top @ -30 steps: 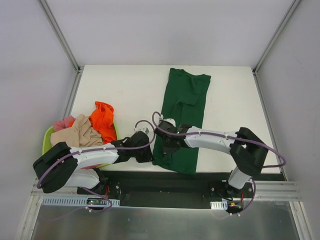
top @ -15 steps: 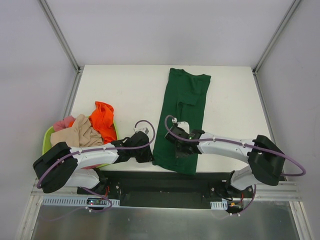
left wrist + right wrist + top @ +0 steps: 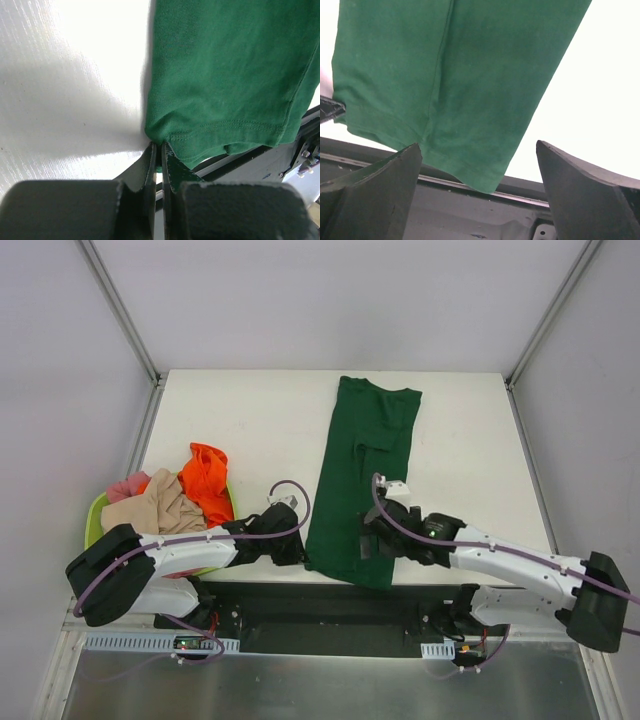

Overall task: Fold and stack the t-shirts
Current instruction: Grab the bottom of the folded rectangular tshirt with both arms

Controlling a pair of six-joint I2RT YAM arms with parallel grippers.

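T-shirt (image 3: 365, 440), long axis near-to-far, hem (image 3: 348, 570) nearest

Robotics lab test cell — white table (image 3: 250, 425) boxed by plain pale walls (image 3: 330, 300), aluminium struts (image 3: 118, 310) upper left and upper right, metal mounting rail (image 3: 548, 612) along bottom edge.

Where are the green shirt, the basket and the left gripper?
dark green t-shirt (image 3: 350, 480), top external view, middle of the folded body.
lime-green basket (image 3: 93, 512), top external view, left rim.
left gripper (image 3: 159, 146), left wrist view, closed fingertips at the shirt's hem corner.
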